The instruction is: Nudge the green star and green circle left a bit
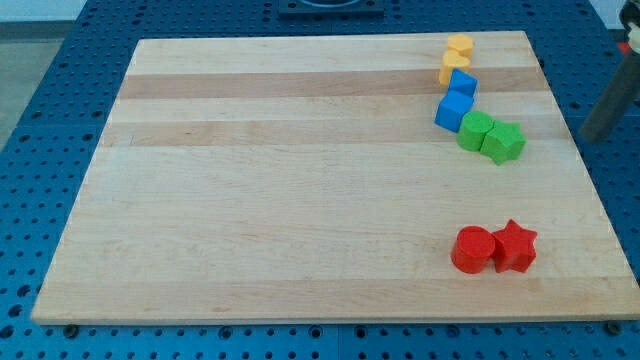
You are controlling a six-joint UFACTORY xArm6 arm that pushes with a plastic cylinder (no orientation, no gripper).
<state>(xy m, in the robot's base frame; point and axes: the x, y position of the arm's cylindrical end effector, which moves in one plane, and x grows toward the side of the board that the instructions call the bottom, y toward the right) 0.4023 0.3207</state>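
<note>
my tip (588, 136) sits off board's right edge, no fingers on this rod. green star (504, 142) and green circle (476, 131), touching, lie just left of it, so straight leftward push lines up.

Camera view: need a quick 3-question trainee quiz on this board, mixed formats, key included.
1. True or false: the green star touches the green circle.
2. Which pair sits nearest the view's bottom? A yellow B blue C red
3. Fill in: my tip is off the board, to the view's ____ of the green blocks.

Key: 1 true; 2 C, the red circle and red star; 3 right.
</note>
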